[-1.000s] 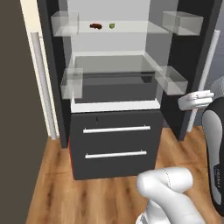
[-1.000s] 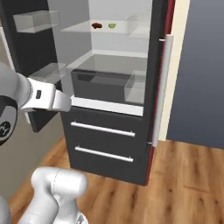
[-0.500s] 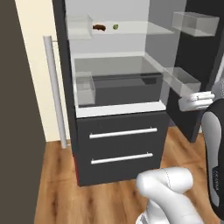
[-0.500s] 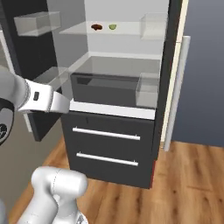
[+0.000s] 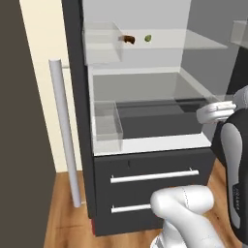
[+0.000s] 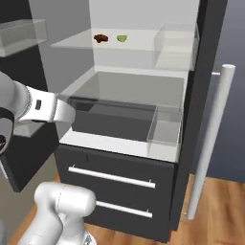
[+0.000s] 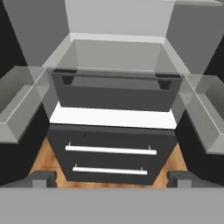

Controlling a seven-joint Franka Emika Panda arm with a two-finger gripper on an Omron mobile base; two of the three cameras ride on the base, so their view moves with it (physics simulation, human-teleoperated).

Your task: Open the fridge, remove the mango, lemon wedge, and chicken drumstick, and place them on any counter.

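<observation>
The fridge (image 5: 145,145) is standing with both doors swung wide, its glass shelves and clear door bins exposed. On the upper glass shelf (image 6: 129,45), the chicken drumstick (image 5: 128,39) is lying just beside the lemon wedge (image 5: 148,37), near the back wall; the same pair is showing in the right base view, drumstick (image 6: 100,38) to the left of the wedge (image 6: 122,38). I cannot make out the mango in any view.

The step in hand looks to be the drive up to the open fridge, the arm held still. To reach the first food well after that, the arm should be rising toward the upper shelf, entering between the door bins (image 7: 19,103) without clipping them, and coming at the drumstick from the front so the wedge beside it is not being nudged away.

The pincer (image 7: 111,177) is released, its dark tips spread at the bottom corners of the hand view, grasping nothing. The hand is tilted down toward the fridge, centred on the dark crisper drawer (image 7: 116,94), well below the food shelf, with the white forearm (image 6: 43,107) stretching forward from the base.
</observation>
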